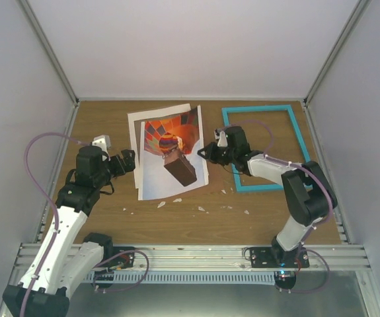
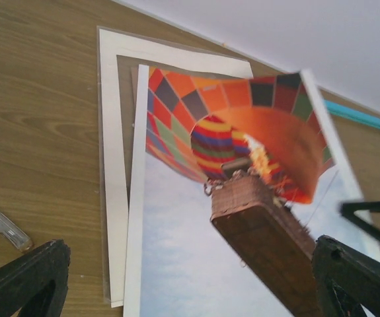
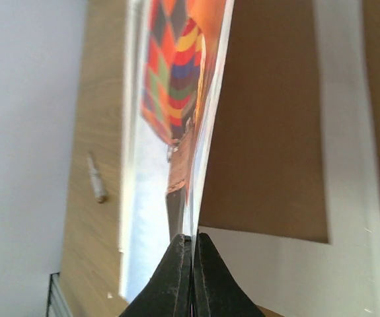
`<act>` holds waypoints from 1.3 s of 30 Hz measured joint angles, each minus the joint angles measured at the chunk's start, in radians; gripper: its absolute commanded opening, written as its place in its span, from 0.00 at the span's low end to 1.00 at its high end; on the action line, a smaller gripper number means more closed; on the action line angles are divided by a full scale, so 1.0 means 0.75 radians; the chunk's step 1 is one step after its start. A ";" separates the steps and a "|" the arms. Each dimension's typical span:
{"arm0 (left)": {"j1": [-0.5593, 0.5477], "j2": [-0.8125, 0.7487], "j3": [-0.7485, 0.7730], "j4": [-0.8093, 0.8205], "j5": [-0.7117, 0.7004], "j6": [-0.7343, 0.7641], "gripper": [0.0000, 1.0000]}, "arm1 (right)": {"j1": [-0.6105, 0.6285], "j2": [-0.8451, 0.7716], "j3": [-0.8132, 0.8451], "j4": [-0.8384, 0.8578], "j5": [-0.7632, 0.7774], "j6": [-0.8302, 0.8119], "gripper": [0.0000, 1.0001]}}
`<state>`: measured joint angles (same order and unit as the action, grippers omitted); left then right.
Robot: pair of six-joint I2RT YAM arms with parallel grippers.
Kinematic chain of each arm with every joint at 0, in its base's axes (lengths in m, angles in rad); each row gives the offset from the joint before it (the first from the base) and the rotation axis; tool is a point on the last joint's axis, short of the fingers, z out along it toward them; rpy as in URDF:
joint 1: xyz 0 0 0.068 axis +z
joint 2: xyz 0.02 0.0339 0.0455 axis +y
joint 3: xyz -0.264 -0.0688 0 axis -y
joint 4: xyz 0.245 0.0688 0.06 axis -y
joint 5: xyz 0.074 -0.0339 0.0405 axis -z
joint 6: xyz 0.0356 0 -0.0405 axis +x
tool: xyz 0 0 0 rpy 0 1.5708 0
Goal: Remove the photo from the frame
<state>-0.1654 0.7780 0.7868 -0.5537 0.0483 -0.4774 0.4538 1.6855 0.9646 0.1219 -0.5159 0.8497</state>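
Observation:
The photo (image 1: 170,165), a hot-air balloon print, lies mid-table over a white-edged sheet (image 1: 137,122) with a brown middle. My right gripper (image 1: 203,152) is shut on the photo's right edge and holds that edge raised. In the right wrist view the pinched edge runs up from the closed fingertips (image 3: 191,246), photo (image 3: 170,86) to the left, sheet (image 3: 275,132) to the right. My left gripper (image 1: 129,162) is open above the table, just left of the white-edged sheet. The turquoise frame (image 1: 256,108) lies flat at the right, holding nothing.
My right forearm lies across the frame's lower right corner. Small white scraps (image 1: 161,204) dot the wood near the front. A small clear piece (image 2: 4,224) lies left of the sheet (image 2: 114,165). White walls close in the back and sides.

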 measured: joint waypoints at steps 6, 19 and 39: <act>0.000 0.000 -0.001 0.000 0.018 -0.001 0.99 | -0.002 0.079 -0.072 0.031 0.023 0.034 0.00; 0.000 0.000 -0.013 0.005 0.062 0.000 0.99 | -0.062 0.082 -0.162 0.052 0.034 -0.017 0.42; 0.000 -0.362 -0.012 0.115 -0.008 0.114 0.99 | -0.309 -1.050 -0.199 -0.458 0.765 -0.611 1.00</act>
<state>-0.1654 0.5064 0.7780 -0.4675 0.0425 -0.3920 0.2222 0.8982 0.8150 -0.2214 0.0578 0.3912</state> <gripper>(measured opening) 0.990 0.995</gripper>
